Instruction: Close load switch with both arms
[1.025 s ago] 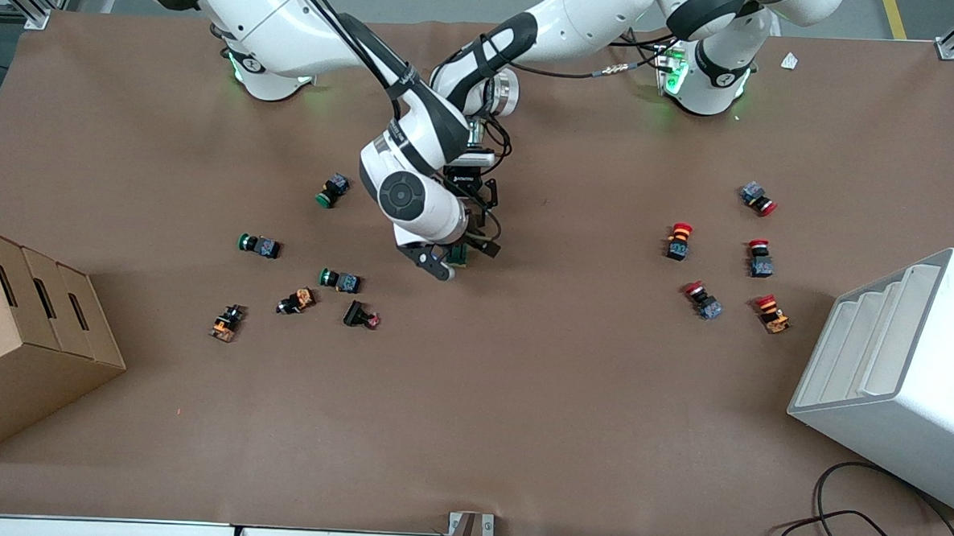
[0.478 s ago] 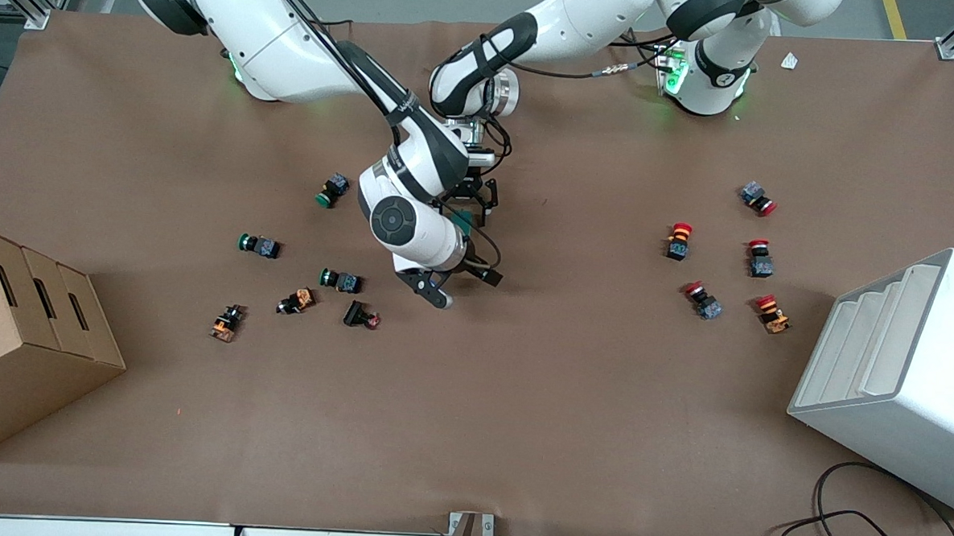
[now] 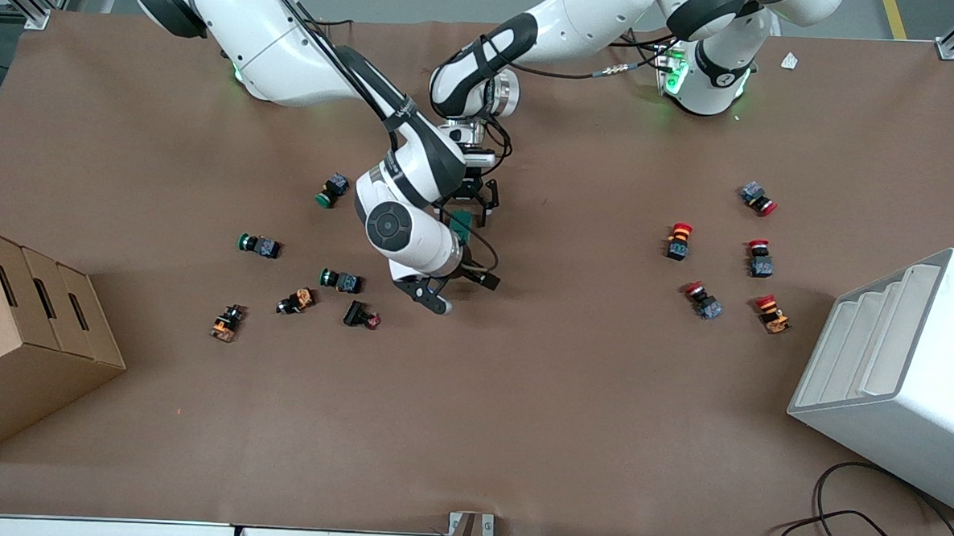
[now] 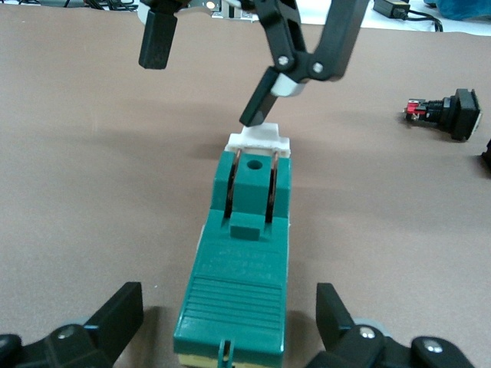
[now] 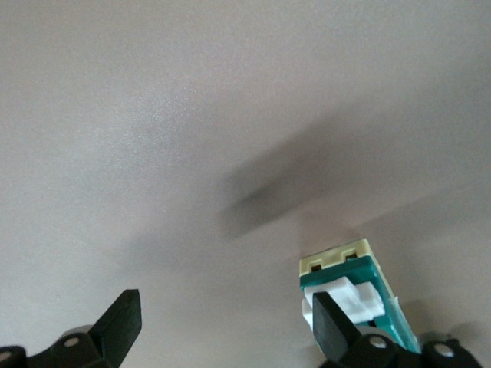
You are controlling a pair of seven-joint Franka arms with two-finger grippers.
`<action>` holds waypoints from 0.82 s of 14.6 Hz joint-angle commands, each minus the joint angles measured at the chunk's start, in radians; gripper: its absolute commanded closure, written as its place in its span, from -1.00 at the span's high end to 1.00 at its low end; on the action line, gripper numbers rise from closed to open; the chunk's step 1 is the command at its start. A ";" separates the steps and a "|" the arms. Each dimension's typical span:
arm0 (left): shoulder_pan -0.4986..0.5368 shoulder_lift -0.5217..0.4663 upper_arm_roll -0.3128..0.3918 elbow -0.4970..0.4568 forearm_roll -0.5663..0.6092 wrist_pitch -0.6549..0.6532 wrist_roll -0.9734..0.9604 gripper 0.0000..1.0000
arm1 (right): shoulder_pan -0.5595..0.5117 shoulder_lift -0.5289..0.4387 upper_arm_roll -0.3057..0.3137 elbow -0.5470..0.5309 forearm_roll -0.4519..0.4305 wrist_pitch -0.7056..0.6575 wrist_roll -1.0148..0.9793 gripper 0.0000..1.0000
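Note:
The load switch (image 3: 464,224) is a dark-green block lying on the brown table mid-way between the arms. In the left wrist view the load switch (image 4: 245,261) lies between the wide-open fingers of my left gripper (image 4: 230,318), which do not touch it. Its white lever (image 4: 259,139) lies low at the end away from the left gripper. My right gripper (image 3: 461,290) is open, and one of its fingertips (image 4: 258,103) is at the lever. In the right wrist view the switch (image 5: 354,285) sits beside one finger of the open right gripper (image 5: 226,322). The left gripper (image 3: 473,210) is partly hidden under the right wrist.
Green-capped and other push buttons (image 3: 339,280) lie toward the right arm's end, one (image 4: 449,111) showing in the left wrist view. Red-capped buttons (image 3: 678,240) lie toward the left arm's end. A cardboard box (image 3: 23,337) and a white rack (image 3: 899,375) stand at the table's ends.
My right gripper has moved toward the front camera, off the switch's body to its lever end, uncovering the green block. The left arm has hardly moved.

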 commanded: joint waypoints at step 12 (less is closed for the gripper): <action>0.005 -0.033 0.005 0.077 -0.099 -0.005 0.074 0.97 | -0.235 -0.235 -0.090 0.001 -0.187 -0.460 -0.436 1.00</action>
